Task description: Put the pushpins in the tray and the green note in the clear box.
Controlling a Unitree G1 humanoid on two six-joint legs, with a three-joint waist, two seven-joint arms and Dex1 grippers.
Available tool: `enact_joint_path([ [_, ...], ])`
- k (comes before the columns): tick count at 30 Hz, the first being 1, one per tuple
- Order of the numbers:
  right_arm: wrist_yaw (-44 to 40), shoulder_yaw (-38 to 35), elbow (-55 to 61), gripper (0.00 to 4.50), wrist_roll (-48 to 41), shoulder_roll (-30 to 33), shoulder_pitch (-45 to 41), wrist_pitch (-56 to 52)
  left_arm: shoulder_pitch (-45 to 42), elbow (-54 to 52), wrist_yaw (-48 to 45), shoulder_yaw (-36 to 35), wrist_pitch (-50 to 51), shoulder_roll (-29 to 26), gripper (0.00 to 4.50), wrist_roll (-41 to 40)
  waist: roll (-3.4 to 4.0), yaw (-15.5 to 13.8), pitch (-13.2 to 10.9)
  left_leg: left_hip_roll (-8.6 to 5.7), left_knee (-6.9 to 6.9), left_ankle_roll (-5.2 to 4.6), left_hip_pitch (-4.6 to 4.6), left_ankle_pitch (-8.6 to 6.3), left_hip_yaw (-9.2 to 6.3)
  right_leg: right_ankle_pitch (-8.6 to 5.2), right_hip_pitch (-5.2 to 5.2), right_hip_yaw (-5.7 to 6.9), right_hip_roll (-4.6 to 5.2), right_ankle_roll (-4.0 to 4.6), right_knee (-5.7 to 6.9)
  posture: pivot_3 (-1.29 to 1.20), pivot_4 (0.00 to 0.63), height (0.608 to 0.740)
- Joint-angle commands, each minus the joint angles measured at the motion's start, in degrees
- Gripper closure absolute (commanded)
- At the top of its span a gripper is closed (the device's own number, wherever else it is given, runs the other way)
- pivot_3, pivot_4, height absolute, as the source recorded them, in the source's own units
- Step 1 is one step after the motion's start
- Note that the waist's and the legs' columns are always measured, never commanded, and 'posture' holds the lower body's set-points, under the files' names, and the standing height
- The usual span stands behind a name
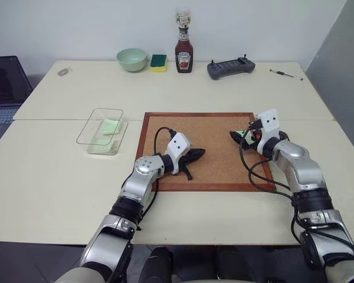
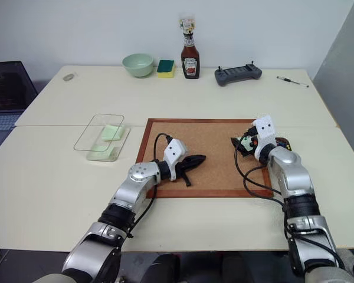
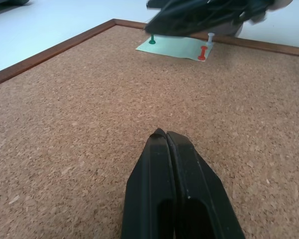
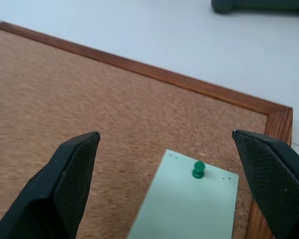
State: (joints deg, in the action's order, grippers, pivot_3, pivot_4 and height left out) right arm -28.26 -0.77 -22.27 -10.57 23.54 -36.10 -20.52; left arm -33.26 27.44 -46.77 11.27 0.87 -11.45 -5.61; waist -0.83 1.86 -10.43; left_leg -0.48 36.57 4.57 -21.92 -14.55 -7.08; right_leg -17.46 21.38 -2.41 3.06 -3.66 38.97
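Observation:
A green note point(image 4: 189, 199) lies at the cork board's far right corner, held down by pushpins: a green one point(image 4: 198, 169), a red one point(image 3: 203, 52) and a pale one point(image 3: 210, 36). My right gripper point(image 1: 239, 137) hovers open over the note, its fingers either side of the green pin without touching it. Nearer the board's middle, my left gripper point(image 1: 196, 154) hovers shut and empty above the cork. The clear box point(image 1: 94, 121) stands left of the board with a pale green slip point(image 1: 110, 127) inside. A dark shape point(image 2: 281, 143) behind my right wrist may be the tray.
The wood-framed cork board point(image 1: 165, 186) fills the table's middle. Along the far edge stand a pale green bowl point(image 1: 132, 59), a sponge point(image 1: 158, 62), a ketchup bottle point(image 1: 183, 53), a grey controller point(image 1: 230, 68) and a pen point(image 1: 285, 73). A laptop point(image 1: 3, 88) sits far left.

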Motion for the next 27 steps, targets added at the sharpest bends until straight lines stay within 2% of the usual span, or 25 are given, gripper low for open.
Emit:
enact_joint_path([
  [1, 0.3, -0.9, -3.8, 0.18, 1.4, 0.1, -2.7, 4.0, 1.1, -1.0, 0.0, 0.5, 1.5, 0.8, 4.50, 0.0, 0.00, 0.0, 0.0, 0.00, 0.00, 0.00, 0.00, 0.00, 0.00, 0.00, 0.00, 0.00, 0.00, 0.00, 0.00, 0.00, 0.150, 0.740],
  [3, 0.4, -0.8, -5.4, 0.47, 2.0, 0.1, -3.1, 5.0, 1.3, -1.4, -0.1, 0.4, 1.9, 1.0, 4.50, -0.1, 0.00, 0.1, 0.0, 0.00, 0.01, 0.00, 0.00, 0.00, 0.00, 0.00, 0.00, 0.00, 0.00, 0.00, 0.00, 0.00, 0.150, 0.740],
  [21, 0.7, -1.0, -8.3, 4.13, 3.7, -0.8, -3.5, 7.6, 2.3, -2.6, -0.2, 0.5, 3.4, 1.2, 4.50, 0.4, 0.01, 0.1, 0.0, 0.01, 0.01, 0.00, 0.00, 0.00, 0.01, 0.00, 0.01, -0.01, 0.00, 0.00, 0.00, 0.00, 0.150, 0.740],
  [23, 0.8, -1.1, -8.2, 4.43, 3.8, -0.8, -3.4, 7.7, 2.4, -2.7, -0.2, 0.5, 3.6, 1.2, 4.50, 0.4, 0.01, 0.1, 0.0, 0.01, 0.01, 0.00, 0.00, 0.00, 0.01, 0.00, 0.01, -0.01, 0.00, 0.00, 0.00, 0.00, 0.150, 0.740],
  [27, 0.7, -1.6, -7.2, 4.43, 3.6, -0.8, -3.4, 8.4, 3.0, -3.3, -0.2, 0.8, 3.9, 1.0, 4.50, 0.7, 0.01, 0.1, 0.0, 0.01, 0.01, 0.00, 0.00, 0.00, 0.01, 0.00, 0.01, -0.02, 0.00, 0.00, 0.01, 0.00, 0.150, 0.740],
])
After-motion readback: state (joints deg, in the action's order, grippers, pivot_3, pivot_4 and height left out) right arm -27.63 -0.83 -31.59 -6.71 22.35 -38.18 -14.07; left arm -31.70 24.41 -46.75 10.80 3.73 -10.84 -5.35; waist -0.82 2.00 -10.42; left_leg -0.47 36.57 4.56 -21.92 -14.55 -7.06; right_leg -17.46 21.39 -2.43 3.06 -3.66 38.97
